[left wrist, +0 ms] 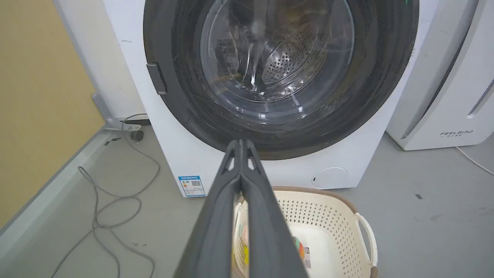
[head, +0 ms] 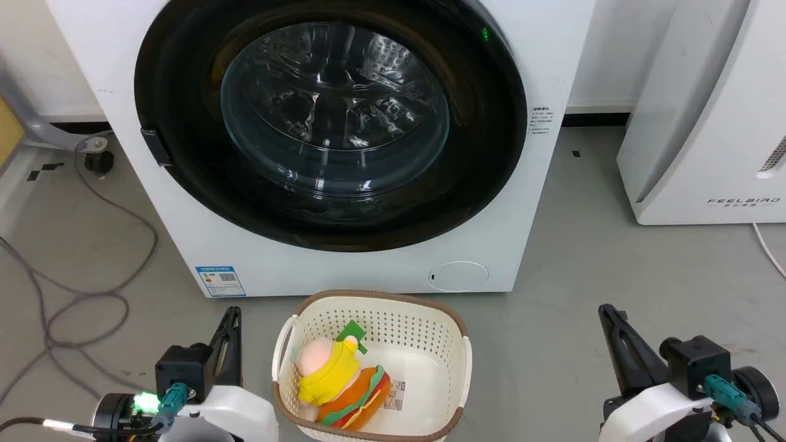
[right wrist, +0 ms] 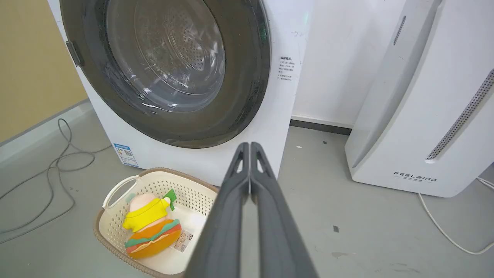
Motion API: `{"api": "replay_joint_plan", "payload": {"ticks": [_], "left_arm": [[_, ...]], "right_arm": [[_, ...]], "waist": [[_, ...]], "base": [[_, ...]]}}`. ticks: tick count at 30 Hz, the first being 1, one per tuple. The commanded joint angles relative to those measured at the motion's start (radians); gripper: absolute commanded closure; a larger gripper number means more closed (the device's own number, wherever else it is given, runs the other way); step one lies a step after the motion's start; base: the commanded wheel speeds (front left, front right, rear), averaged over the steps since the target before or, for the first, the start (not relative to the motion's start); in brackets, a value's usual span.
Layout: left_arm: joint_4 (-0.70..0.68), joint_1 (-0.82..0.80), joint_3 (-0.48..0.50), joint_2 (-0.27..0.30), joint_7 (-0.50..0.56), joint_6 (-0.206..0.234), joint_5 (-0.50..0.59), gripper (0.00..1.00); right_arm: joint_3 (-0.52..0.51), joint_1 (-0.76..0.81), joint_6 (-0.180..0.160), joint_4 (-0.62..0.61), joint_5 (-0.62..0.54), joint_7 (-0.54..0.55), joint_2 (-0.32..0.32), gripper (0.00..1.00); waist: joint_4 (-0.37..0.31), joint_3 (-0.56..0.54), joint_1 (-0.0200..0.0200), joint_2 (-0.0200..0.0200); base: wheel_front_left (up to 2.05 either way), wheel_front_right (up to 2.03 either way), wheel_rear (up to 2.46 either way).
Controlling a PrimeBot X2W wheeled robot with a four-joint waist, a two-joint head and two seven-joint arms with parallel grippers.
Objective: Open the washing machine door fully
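Black, glossy washing machine door [head: 331, 123] sits shut, flush in the front of the white washing machine [head: 344, 270].

Head view: left gripper [head: 233, 314] at lower left, right gripper [head: 608, 310] at lower right. Both arms are held low, with fingers pointing up toward the machine, well apart from the door. Cream basket [head: 374, 301] with plush toy [head: 341, 380] lies between them.

Left wrist view: 2 fingers pressed together, tips lined up with the door's lower rim.

Right wrist view: 2 fingers pressed together, aimed at the machine's lower corner. Door at upper left, FEELBIRD appliance [right wrist: 417, 116] at right.
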Motion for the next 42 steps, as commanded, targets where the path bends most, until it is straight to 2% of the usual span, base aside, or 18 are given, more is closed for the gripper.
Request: {"api": "replay_joint_plan", "payload": {"ticks": [1, 16, 17, 28, 29, 42], "left_arm": [[-0.004, -0.016, -0.002, 0.0, 0.0, 0.003, 0.003, 1.0], [0.0, 0.0, 0.0, 0.0, 0.0, 0.0, 0.0, 1.0], [0.001, 0.0, 0.0, 0.0, 0.0, 0.0, 0.0, 0.0], [0.02, -0.005, -0.013, 0.0, -0.022, -0.006, -0.016, 0.0], [0.022, -0.006, -0.014, 0.0, -0.024, -0.007, -0.018, 0.0], [0.041, -0.012, -0.028, 0.0, -0.051, -0.014, -0.036, 0.0]], "right_arm": [[-0.002, -0.012, 0.001, -0.005, -0.008, 0.0, 0.002, 1.0], [0.0, 0.0, 0.0, 0.0, 0.0, 0.0, 0.0, 1.0], [0.001, 0.0, 0.0, 0.0, 0.001, 0.0, 0.0, 0.0], [-0.001, 0.006, 0.0, 0.017, 0.009, -0.018, 0.0, 0.0], [-0.001, 0.006, 0.0, 0.02, 0.01, -0.02, 0.0, 1.0], [-0.005, 0.004, 0.0, 0.048, 0.052, -0.05, 0.0, 1.0]], "waist": [[0.0, 0.0, 0.0, 0.0], [0.0, 0.0, 0.0, 0.0], [0.0, 0.0, 0.0, 0.0], [-0.001, 0.001, 0.0, 0.0], [-0.001, 0.001, 0.0, 0.0], [-0.001, 0.001, 0.0, 0.0]], "base": [[0.0, 0.0, 0.0], [0.0, 0.0, 0.0], [0.0, 0.0, 0.0], [0.0, 0.0, 0.0], [0.0, 0.0, 0.0], [0.0, 0.0, 0.0]]}}
